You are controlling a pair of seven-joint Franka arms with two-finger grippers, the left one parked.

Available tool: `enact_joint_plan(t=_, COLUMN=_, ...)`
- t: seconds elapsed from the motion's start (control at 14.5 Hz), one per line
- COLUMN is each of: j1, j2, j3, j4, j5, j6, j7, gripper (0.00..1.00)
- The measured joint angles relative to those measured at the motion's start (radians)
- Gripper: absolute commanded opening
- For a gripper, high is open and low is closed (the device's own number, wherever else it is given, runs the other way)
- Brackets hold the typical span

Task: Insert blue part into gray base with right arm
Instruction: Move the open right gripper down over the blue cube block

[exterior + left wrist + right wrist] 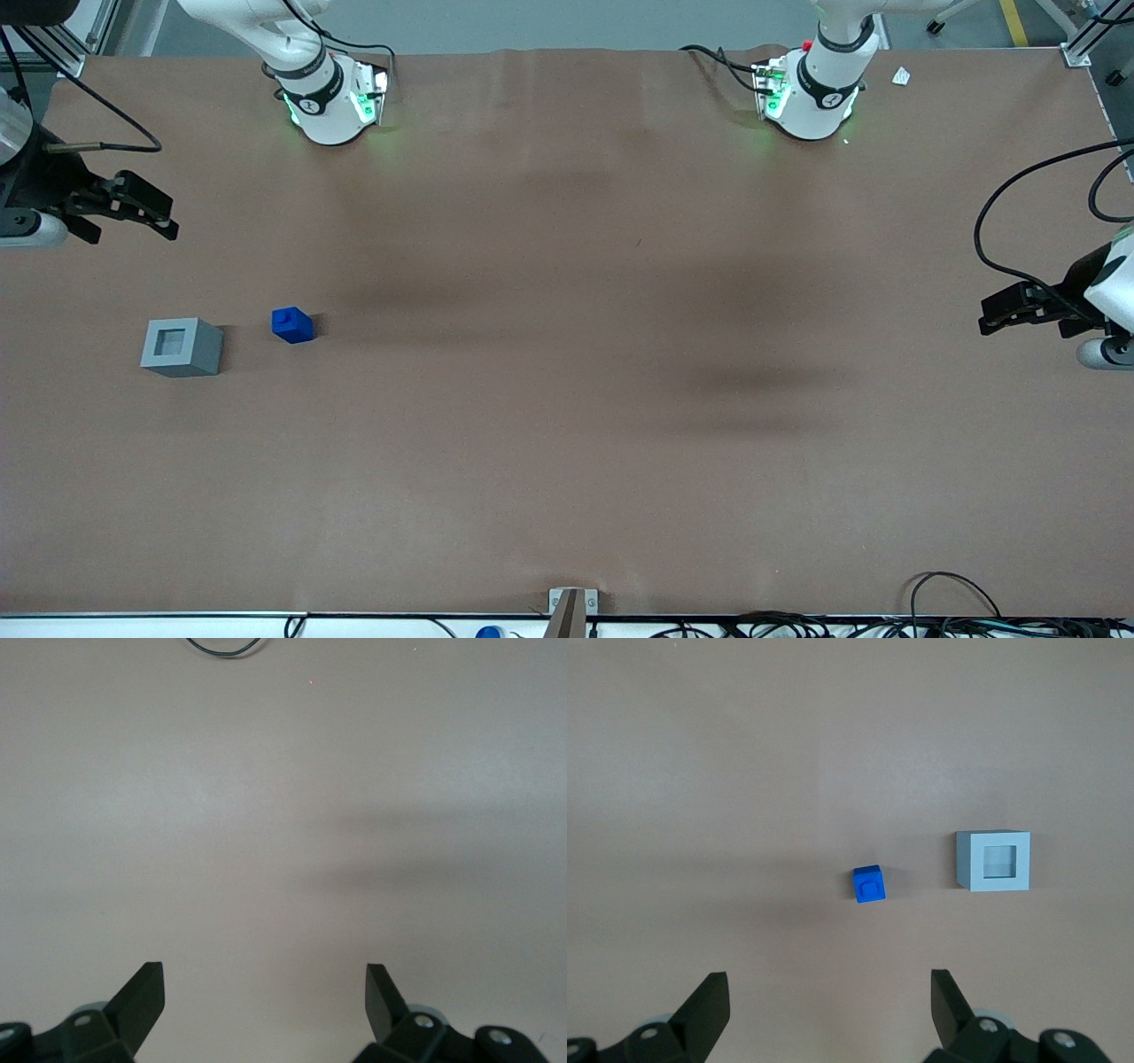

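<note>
Nearest the front camera sits the gray base (pixel 181 347) on the desk (pixel 567 443), recess up. Beside it, apart, at about two o'clock, rests the blue part (pixel 292 325). At ten o'clock from both hangs the end effector (pixel 133 211), fingers (pixel 704 1010) spread apart, holding nothing.

No readable text, label or number shows anywhere.

The gripper (pixel 146 213) hangs above the table (pixel 567 443) at the working arm's end with its fingers spread wide, farther from the front camera than the blue part (pixel 292 325) and the gray base (pixel 182 347), which stand near each other, apart, both upright.
</note>
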Motion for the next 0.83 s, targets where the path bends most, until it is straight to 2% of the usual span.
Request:
enact_joint_plan(t=0.48, j1=0.000, j2=0.009, j3=0.000, j4=-0.003, j5=0.000, j6=0.000, j7=0.000, gripper=1.00)
enact_joint_plan(t=0.83, j1=-0.005, j2=0.090, j3=-0.005, j4=-0.043, j5=0.000, j6=0.065, j7=0.001, gripper=1.00)
